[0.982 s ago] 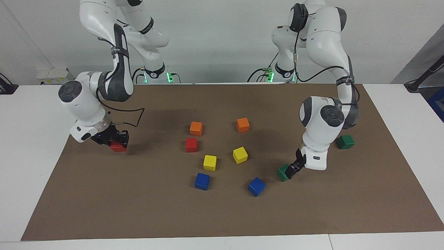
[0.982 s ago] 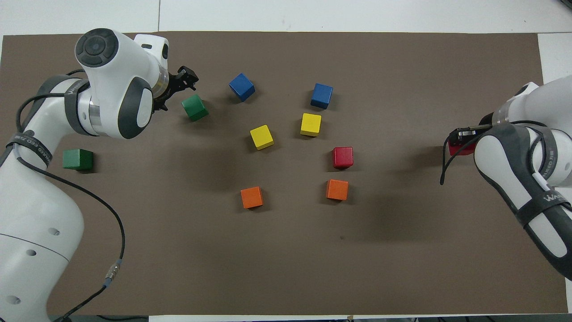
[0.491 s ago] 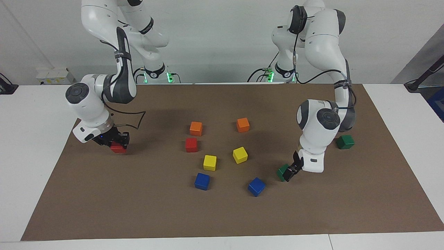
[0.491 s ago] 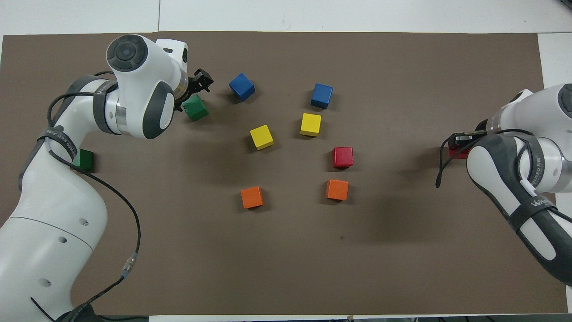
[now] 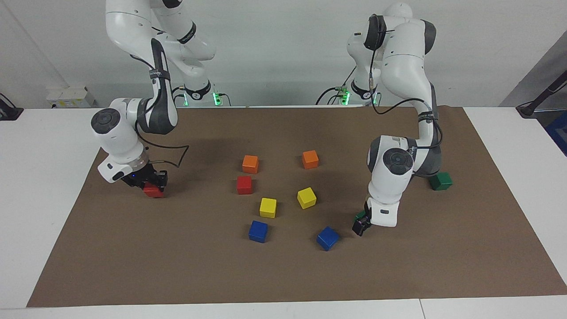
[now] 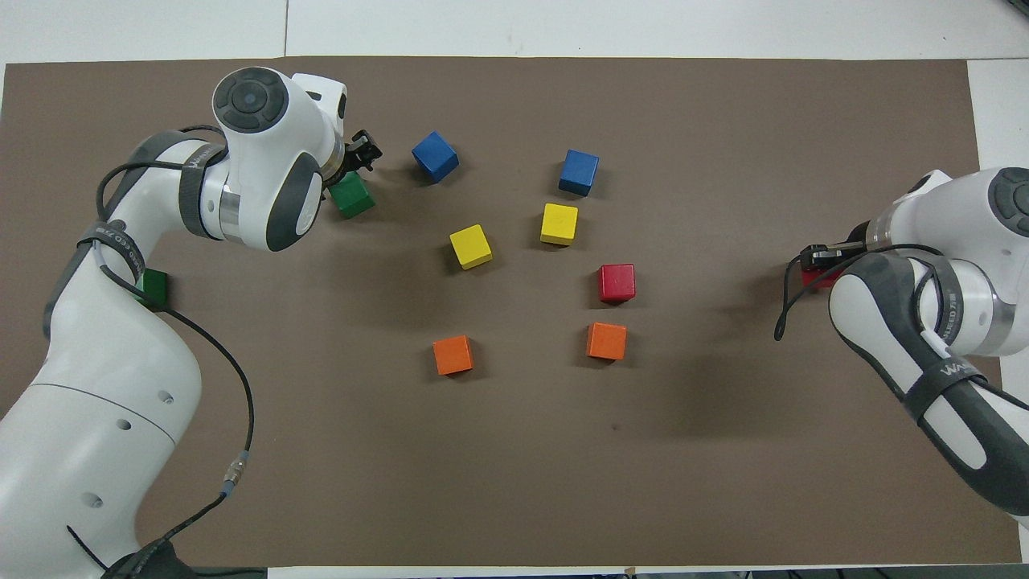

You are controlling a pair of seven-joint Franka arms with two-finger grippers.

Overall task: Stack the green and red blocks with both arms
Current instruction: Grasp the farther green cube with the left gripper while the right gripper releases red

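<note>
I'm in the pick-up step. Right gripper (image 5: 150, 185) is down on the red block (image 5: 153, 191) at its arm's end of the counter (image 5: 283, 274); left gripper (image 5: 361, 223) is at the green block (image 6: 354, 197) beside a blue cube (image 5: 328, 238). I cannot tell whether the right fingers are clenched; the left fingers are still open. Next I judge: close the left gripper on the green block, and confirm the right grasp.

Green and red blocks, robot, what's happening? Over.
Left gripper down at green block, still open. Right gripper low on red block, grip unclear. Other red block and green block unstacked. Blue block close by.
</note>
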